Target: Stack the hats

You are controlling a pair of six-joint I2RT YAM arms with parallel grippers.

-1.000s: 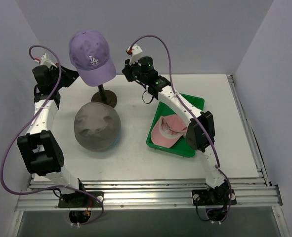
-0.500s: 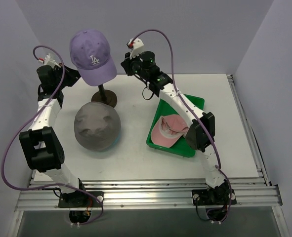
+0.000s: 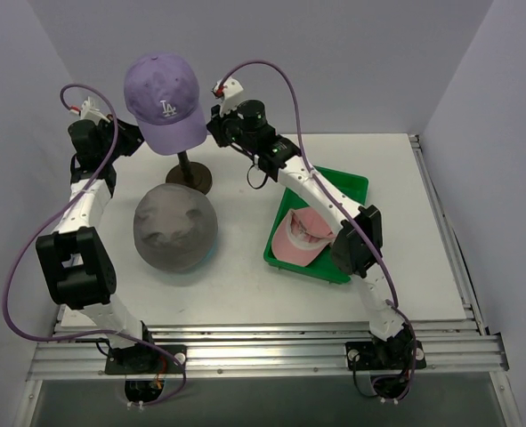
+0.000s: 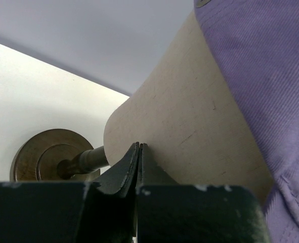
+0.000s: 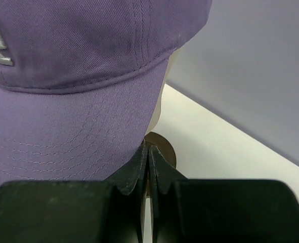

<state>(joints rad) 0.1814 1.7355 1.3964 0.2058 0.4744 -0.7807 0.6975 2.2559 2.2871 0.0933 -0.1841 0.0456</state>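
Lilac cap (image 3: 163, 102) is sitting on the mannequin head (image 4: 189, 131) at the table's far side while you are holding both arms raised either side of it. Your left gripper (image 4: 139, 147) is tucked at the head's lower edge and your right gripper (image 5: 147, 148) under the brim, both pinched closed on nothing. Your right forearm is covering part of the pink cap (image 3: 300, 238) in the green tray (image 3: 352, 183). The grey hat (image 3: 175, 228) is lying near the stand (image 3: 188, 178), with bare table (image 3: 240, 240) showing between hat and tray.
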